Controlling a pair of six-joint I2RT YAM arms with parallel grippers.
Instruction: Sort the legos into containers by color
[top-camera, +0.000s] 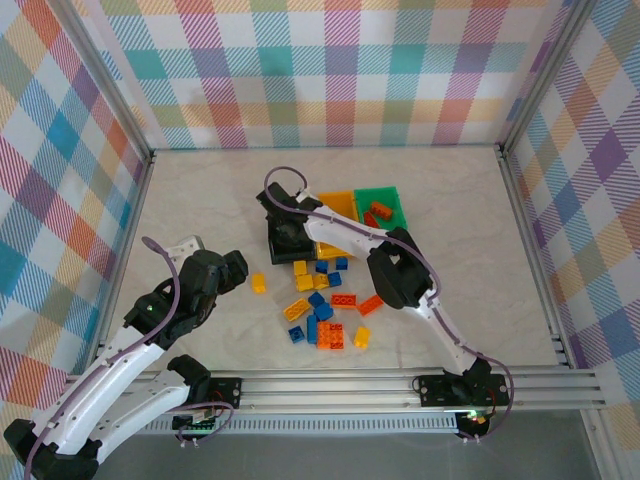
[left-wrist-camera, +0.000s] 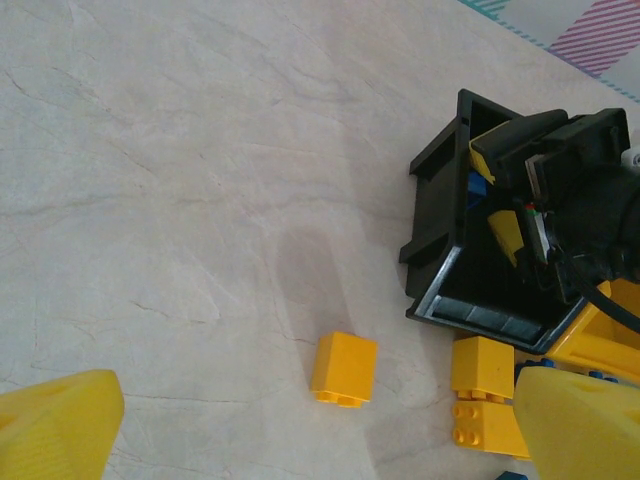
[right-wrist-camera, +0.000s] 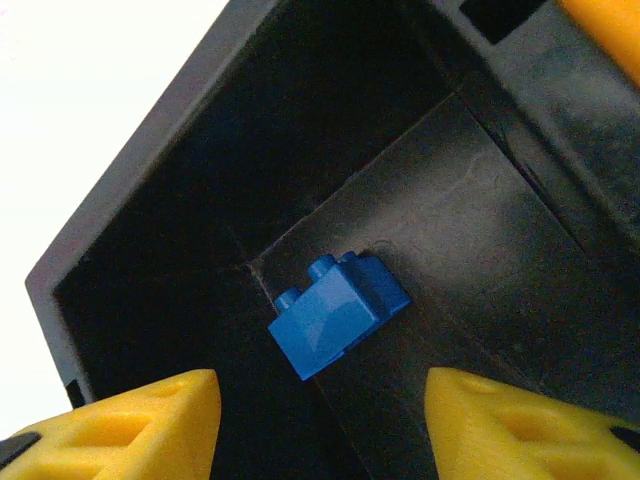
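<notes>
Two arms reach up from the bottom edge of the top view, and the step in hand looks like the drop-off of a blue piece. Nearest, at lower left, the left gripper (top-camera: 228, 270) hovers above the table (top-camera: 200, 200) with its fingers spread wide and nothing between them, close to a lone yellow brick (top-camera: 259, 283). Past it, mid-frame, the loose legos (top-camera: 322, 305) lie mixed in yellow, blue and orange, so most of the sorting is judged undone. Further up, the right arm (top-camera: 400, 275) stretches diagonally from lower right to centre, its wrist bent down so the right gripper (right-wrist-camera: 322, 425) points into the black bin (right-wrist-camera: 150, 190). Its yellow fingers stand apart, released, and a blue brick (right-wrist-camera: 338, 312) lies tilted on the bin floor beyond them, touching neither. Furthest, at upper centre, the yellow bin (top-camera: 340, 205) and the green bin (top-camera: 385, 193) sit side by side, with orange bricks (top-camera: 378, 212) in the green one. The next move probably calls for lifting the right gripper straight out, clear of the bin wall, then going to the pile for another blue piece.
</notes>
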